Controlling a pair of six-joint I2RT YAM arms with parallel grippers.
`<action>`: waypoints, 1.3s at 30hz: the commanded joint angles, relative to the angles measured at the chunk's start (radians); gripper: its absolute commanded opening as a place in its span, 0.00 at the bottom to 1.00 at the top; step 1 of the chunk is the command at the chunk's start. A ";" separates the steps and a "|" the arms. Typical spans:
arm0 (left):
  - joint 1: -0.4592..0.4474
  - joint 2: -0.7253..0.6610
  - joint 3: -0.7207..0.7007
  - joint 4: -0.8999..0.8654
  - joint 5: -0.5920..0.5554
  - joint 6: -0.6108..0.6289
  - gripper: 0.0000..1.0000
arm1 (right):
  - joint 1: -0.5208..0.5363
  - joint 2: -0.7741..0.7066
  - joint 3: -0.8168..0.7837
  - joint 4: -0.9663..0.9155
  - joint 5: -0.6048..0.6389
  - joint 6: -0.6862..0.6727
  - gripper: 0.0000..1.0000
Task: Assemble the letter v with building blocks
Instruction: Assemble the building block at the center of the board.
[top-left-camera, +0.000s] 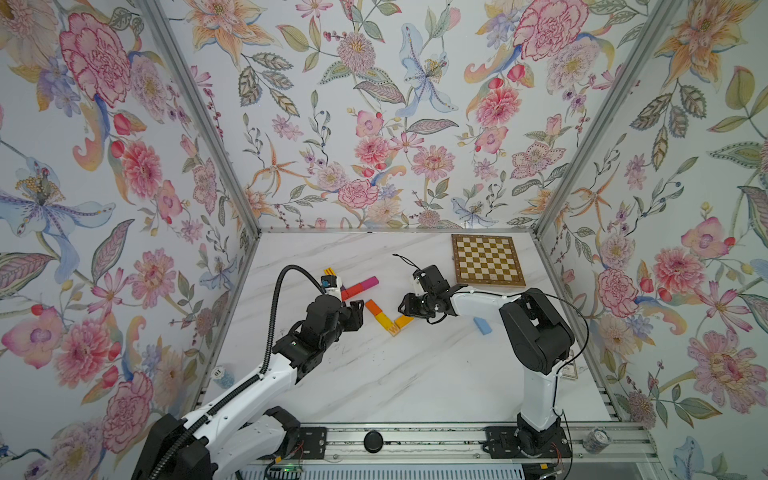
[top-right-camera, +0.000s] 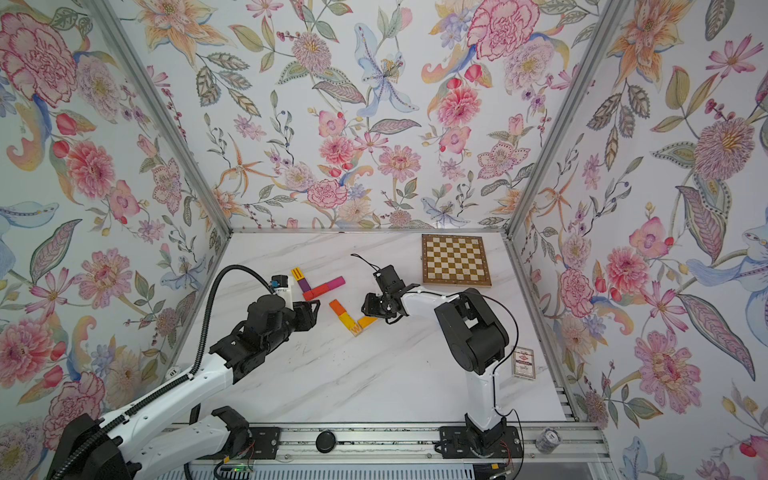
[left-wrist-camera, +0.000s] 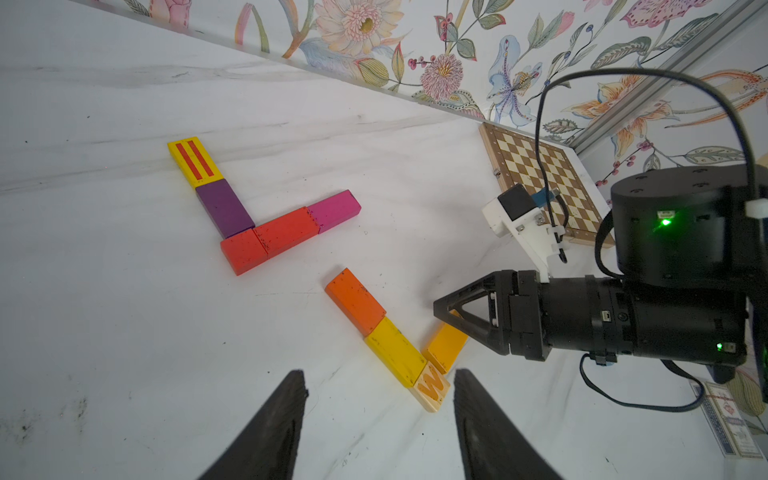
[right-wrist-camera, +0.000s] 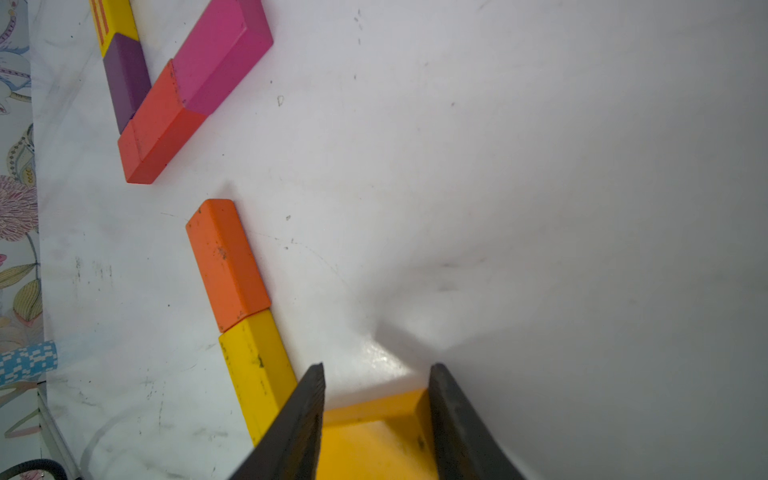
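On the marble table an orange block (top-left-camera: 373, 307), a yellow block (top-left-camera: 384, 321) and a W cube (top-left-camera: 393, 329) lie end to end in one row. An amber block (right-wrist-camera: 374, 440) angles off from the W cube (left-wrist-camera: 430, 386). My right gripper (right-wrist-camera: 376, 374) is part open, low by that amber block (left-wrist-camera: 446, 347). My left gripper (left-wrist-camera: 379, 386) stands open just to the left of the W cube with nothing between its fingers. A second corner shape of striped yellow, purple, red and magenta blocks (left-wrist-camera: 286, 230) lies farther back.
A chessboard (top-left-camera: 487, 261) lies at the back right. A light blue block (top-left-camera: 482, 326) rests alone beside my right arm. A playing-card box (top-right-camera: 523, 363) sits near the right wall. A roll of blue chips (top-left-camera: 224, 376) stands at the left edge.
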 joint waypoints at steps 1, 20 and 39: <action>0.010 0.004 -0.015 0.014 0.005 -0.009 0.60 | 0.008 0.035 -0.020 -0.045 0.018 0.010 0.43; 0.010 -0.004 -0.024 0.011 -0.001 -0.009 0.60 | 0.005 0.050 -0.008 -0.044 0.016 0.013 0.40; 0.010 -0.009 -0.028 0.007 -0.005 -0.010 0.60 | 0.004 0.057 -0.008 -0.044 0.022 0.021 0.33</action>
